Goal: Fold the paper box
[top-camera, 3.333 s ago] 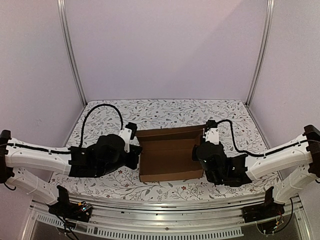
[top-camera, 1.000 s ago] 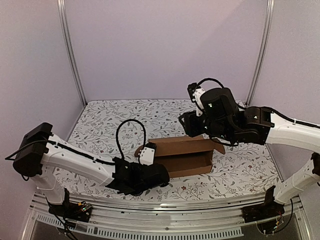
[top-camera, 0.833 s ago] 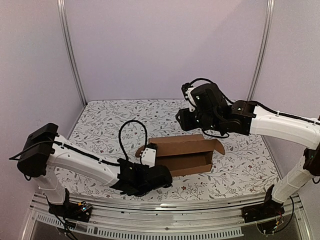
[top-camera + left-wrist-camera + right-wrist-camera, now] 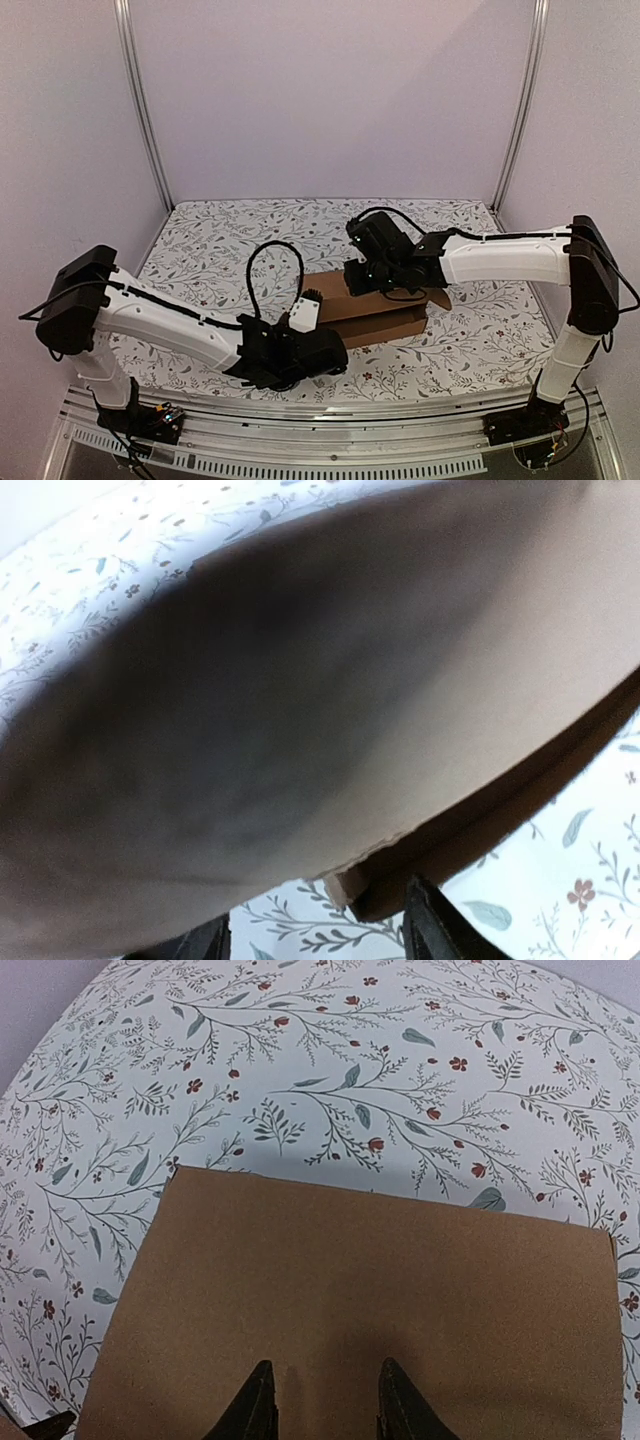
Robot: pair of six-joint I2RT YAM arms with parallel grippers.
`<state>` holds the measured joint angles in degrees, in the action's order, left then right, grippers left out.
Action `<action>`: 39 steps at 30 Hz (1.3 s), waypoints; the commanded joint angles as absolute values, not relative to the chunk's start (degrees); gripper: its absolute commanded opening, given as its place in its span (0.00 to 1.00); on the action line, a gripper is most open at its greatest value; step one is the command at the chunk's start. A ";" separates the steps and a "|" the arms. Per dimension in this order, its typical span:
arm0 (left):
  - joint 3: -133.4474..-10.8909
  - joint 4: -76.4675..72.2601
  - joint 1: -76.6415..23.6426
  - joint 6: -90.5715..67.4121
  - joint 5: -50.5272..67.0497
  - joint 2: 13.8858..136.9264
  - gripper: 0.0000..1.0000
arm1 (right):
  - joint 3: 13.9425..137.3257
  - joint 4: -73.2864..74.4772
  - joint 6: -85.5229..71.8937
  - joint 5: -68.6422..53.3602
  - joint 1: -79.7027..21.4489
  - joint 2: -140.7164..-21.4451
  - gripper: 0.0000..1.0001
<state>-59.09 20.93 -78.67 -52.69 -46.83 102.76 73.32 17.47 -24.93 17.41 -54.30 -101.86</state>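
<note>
The paper box point(image 4: 385, 325) is brown corrugated cardboard in the middle of the floral table, with a side flap point(image 4: 436, 298) sticking out at its right end. My right gripper point(image 4: 362, 285) is down on its top panel point(image 4: 380, 1280), fingers apart, tips over the flat cardboard with nothing between them point(image 4: 325, 1365). My left gripper point(image 4: 330, 345) is low at the box's front left corner. In the left wrist view the cardboard point(image 4: 300, 680) fills most of the frame, and a box corner point(image 4: 350, 888) sits in the gap of the open jaws point(image 4: 315, 930).
The floral tablecloth point(image 4: 220, 250) covers the whole table. Metal frame posts point(image 4: 145, 110) stand at the back corners against pale walls. The aluminium rail point(image 4: 330, 415) runs along the near edge, with the arm bases at both ends.
The right gripper has come down from above onto the box, and the upright back panel now lies folded over. The left gripper's jaws have opened at the front left corner.
</note>
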 commanded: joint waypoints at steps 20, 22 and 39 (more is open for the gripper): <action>-52.05 18.88 -69.50 -42.86 -22.74 77.43 0.84 | 66.42 10.08 -28.19 18.70 -54.02 -109.09 0.27; -51.46 18.50 -66.55 -41.75 -20.91 76.76 0.84 | 66.04 9.98 -28.30 18.63 -54.01 -109.24 0.27; -55.45 3.65 -46.79 -39.37 -2.38 95.09 0.81 | 65.83 11.39 -25.95 17.80 -54.01 -103.21 0.30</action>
<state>-53.04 10.00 -50.24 -39.46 -9.67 91.44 66.94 9.15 -26.92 18.59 -54.30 -106.04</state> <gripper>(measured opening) 0.815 0.295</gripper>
